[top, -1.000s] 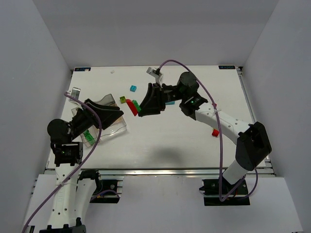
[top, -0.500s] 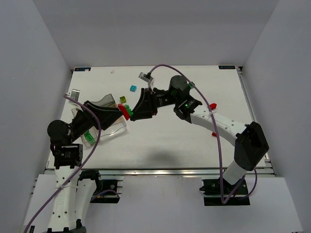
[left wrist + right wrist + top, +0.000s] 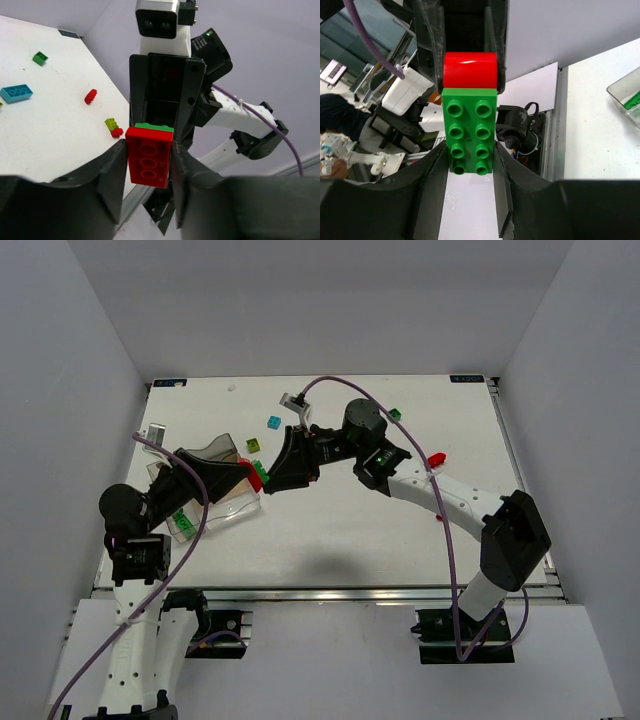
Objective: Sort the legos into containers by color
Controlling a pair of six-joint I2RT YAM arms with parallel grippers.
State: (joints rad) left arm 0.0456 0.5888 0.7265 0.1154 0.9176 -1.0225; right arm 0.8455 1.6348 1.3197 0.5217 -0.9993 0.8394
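Above the counter [image 3: 380, 530], beside the clear tray [image 3: 228, 512], we had the left tool [image 3: 148, 150] clamped on the red brick [image 3: 149, 167] and the right tool [image 3: 470, 152] clamped on the green brick [image 3: 470, 125]. We judged a firm, straight pull apart would split them cleanly.

Your left gripper [image 3: 147, 160] and right gripper [image 3: 470, 160] meet tip to tip, both clamped on one red-and-green plastic brick stack [image 3: 257, 476]; nothing passes between them; the clear plastic compartment tray [image 3: 238, 508] lies under the left one; a small cyan brick [image 3: 273, 422] and a lime brick [image 3: 254, 445] lie just beyond; the bare white table [image 3: 340, 530] opens near-right.
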